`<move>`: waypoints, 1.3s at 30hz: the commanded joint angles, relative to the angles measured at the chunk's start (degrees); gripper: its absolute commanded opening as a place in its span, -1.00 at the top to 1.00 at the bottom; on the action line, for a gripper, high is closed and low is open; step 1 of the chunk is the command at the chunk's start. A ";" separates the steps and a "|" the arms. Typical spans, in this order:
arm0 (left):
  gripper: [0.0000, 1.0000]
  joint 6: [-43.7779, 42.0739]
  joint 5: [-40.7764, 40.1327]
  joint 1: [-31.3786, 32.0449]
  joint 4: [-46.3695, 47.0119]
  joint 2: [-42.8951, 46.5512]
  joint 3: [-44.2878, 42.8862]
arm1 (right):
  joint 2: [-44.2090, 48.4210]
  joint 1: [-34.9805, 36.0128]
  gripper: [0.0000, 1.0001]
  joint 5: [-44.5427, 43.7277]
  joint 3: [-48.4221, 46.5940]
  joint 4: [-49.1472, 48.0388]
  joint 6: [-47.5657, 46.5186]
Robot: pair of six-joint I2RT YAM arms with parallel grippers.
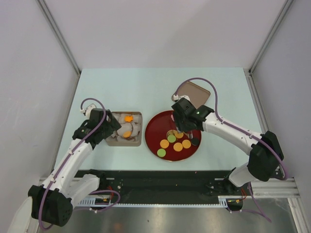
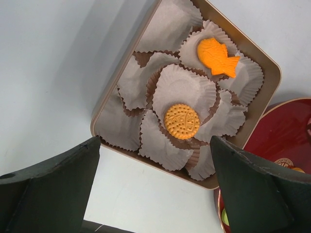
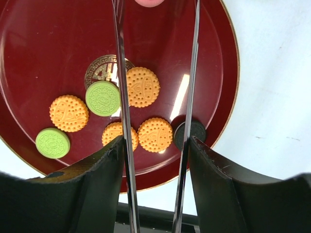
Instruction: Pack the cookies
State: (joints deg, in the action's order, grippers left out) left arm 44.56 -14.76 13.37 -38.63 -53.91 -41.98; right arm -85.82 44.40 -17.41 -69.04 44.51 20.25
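Several cookies lie on the dark-red plate [image 1: 155,127]: orange ones [image 3: 143,87], two green [image 3: 102,98], one black [image 3: 195,130] and a pink one [image 3: 148,1] at the far edge. My right gripper [image 1: 183,127] hovers over the plate, shut on metal tongs [image 3: 120,73]. The tong blades stand apart and straddle an orange cookie [image 3: 155,134]. A round orange cookie [image 2: 181,121] and a fish-shaped orange piece [image 2: 216,57] sit in paper cups inside the brown box [image 2: 146,158]. My left gripper [image 2: 155,143] is open and empty at the box's near left edge.
The box [image 1: 124,144] holds several crumpled paper cups [image 2: 167,24] and lies just left of the plate. The brown box lid [image 1: 197,91] lies behind the right arm. Grey walls stand at the sides and back of the pale table.
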 commanded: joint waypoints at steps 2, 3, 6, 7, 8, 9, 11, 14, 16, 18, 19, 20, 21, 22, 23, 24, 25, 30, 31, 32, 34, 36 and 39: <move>-1.00 -0.43 0.17 -0.36 1.36 0.30 0.67 | 0.04 -0.19 -0.15 0.97 0.48 -3.20 1.20; -1.00 -0.35 0.26 -0.36 1.37 0.30 0.75 | -0.22 -0.19 -0.13 1.41 0.65 -3.38 1.28; -1.00 -0.17 0.44 -0.36 1.37 0.30 0.84 | -0.84 0.07 -0.12 2.55 0.92 -4.08 1.63; -0.99 -0.26 0.35 -0.36 1.37 0.38 0.84 | -1.10 0.16 -0.13 2.64 1.09 -4.34 1.81; -1.00 -0.26 0.35 -0.36 1.45 0.47 0.93 | -1.28 0.25 -0.12 2.90 1.01 -4.95 1.81; -1.00 -0.35 0.35 -0.36 1.37 0.56 1.02 | -1.54 0.25 -0.11 3.26 1.01 -5.13 1.90; -1.00 -0.26 0.44 -0.36 1.28 0.65 1.11 | -2.51 0.25 -0.08 3.78 1.01 -5.66 1.90; -1.00 -0.43 0.35 -0.36 1.02 0.65 1.11 | -3.04 0.25 0.02 4.31 1.01 -5.66 2.16; -1.00 -0.43 0.17 -0.36 1.01 0.82 1.11 | -2.95 0.16 0.09 4.31 1.01 -5.58 2.34; -1.00 -0.44 0.17 -0.36 1.01 1.00 1.19 | -2.68 0.16 0.14 4.31 1.01 -5.31 2.43; -1.00 -0.43 0.17 -0.36 1.01 0.91 1.28 | -2.51 0.07 0.13 4.23 1.09 -4.96 2.43; -1.00 -0.43 0.26 -0.36 1.01 1.00 1.28 | -2.16 -0.10 0.13 4.05 1.01 -4.79 2.51; -1.00 -0.35 0.26 -0.36 1.10 1.00 1.28 | -2.16 -0.11 0.14 3.96 1.09 -4.52 2.51; -1.00 -0.35 0.35 -0.36 1.19 1.00 1.37 | -2.16 -0.19 0.15 4.05 1.18 -4.43 2.51; -1.00 -0.35 0.44 -0.36 1.19 1.00 1.37 | -2.07 -0.19 0.20 4.31 1.36 -4.43 2.51; -1.00 -0.17 0.53 -0.36 1.19 1.00 1.37 | -1.81 -0.19 0.25 4.23 1.36 -4.43 2.69; -1.00 -0.26 0.53 -0.36 1.28 0.91 1.37 | -1.72 -0.11 0.27 4.23 1.45 -4.43 2.78; -1.00 -0.26 0.18 -0.36 0.67 1.61 1.20 | 3.45 0.68 0.35 5.01 1.27 -6.45 2.95; -1.00 -0.26 0.09 -0.36 0.66 1.70 1.11 | 4.25 0.77 0.36 5.28 1.01 -6.54 2.95; -1.00 -0.26 0.09 -0.36 0.58 1.79 1.02 | 4.95 1.03 0.37 5.28 0.75 -6.54 2.95; -1.00 -0.26 0.00 -0.36 0.40 1.79 0.67 | 6.36 1.56 0.38 5.28 -0.83 -5.58 3.04; -1.00 -0.26 0.08 -0.36 0.22 1.79 0.23 | 6.63 2.70 0.38 5.11 -2.59 -4.61 3.04; -1.00 -0.26 -0.26 -0.36 -0.56 1.79 -0.82 | 6.63 4.80 0.40 4.67 -4.08 -4.17 3.04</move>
State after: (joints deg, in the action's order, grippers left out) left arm 44.56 -14.76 13.37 -38.28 -53.12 -40.97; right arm -80.66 46.83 -12.40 -69.28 40.69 22.50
